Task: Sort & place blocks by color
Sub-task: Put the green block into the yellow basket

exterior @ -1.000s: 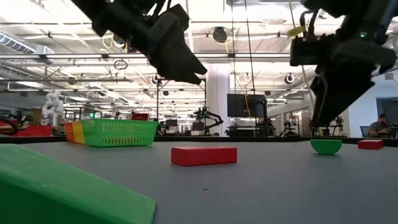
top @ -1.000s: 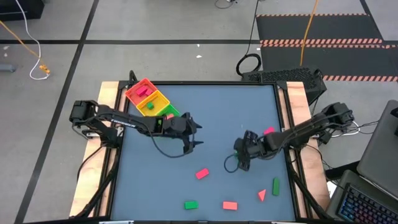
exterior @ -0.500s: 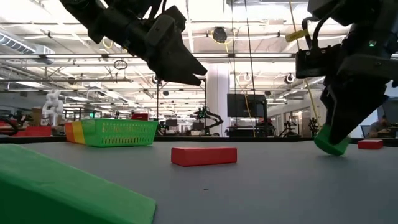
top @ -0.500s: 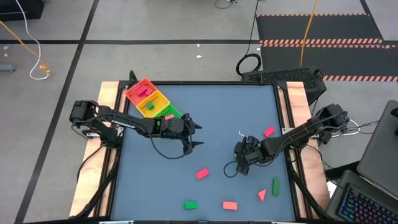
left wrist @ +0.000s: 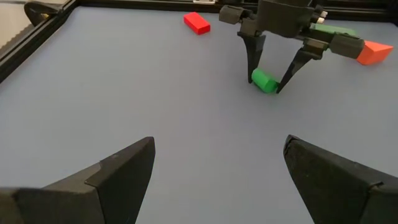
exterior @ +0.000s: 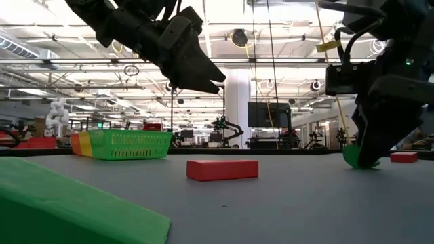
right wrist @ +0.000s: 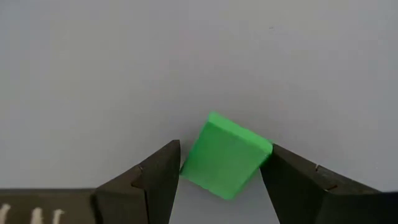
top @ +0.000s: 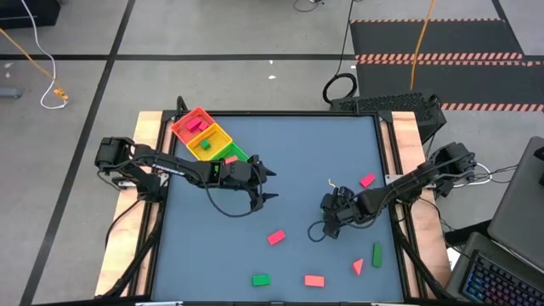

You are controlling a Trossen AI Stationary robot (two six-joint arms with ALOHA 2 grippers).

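Note:
My right gripper (top: 328, 224) is down at the table right of centre, part open around a small rounded green block (right wrist: 227, 155), which also shows in the left wrist view (left wrist: 263, 81). My left gripper (top: 272, 185) hangs open above the table's middle left, holding nothing. Loose on the table lie a red brick (top: 276, 237), a green brick (top: 260, 279), another red brick (top: 314, 280), a red wedge (top: 358, 267), a green brick (top: 376, 253) and a red block (top: 367, 180). The three-compartment tray (top: 194, 115) sits at the far left corner with blocks in it. My right gripper has the green block between its two fingers, one finger (right wrist: 163, 174) on each of two opposite sides (right wrist: 189, 163). The fingers come from above, pointing down. The block rests on the table (exterior: 358, 160), sitting askew between the fingers.
The near right part of the table holds several loose blocks. In the low view a big green block (exterior: 68, 203) fills the near left foreground and the red brick (exterior: 222, 169) lies mid-table. Bare table surface lies between the two grippers and toward the far edge.
My right gripper has come down from just above the green block until its fingers stand on both sides of it at the table, drifting slightly toward the near edge. The block tipped under the fingers midway and now sits on the table again.

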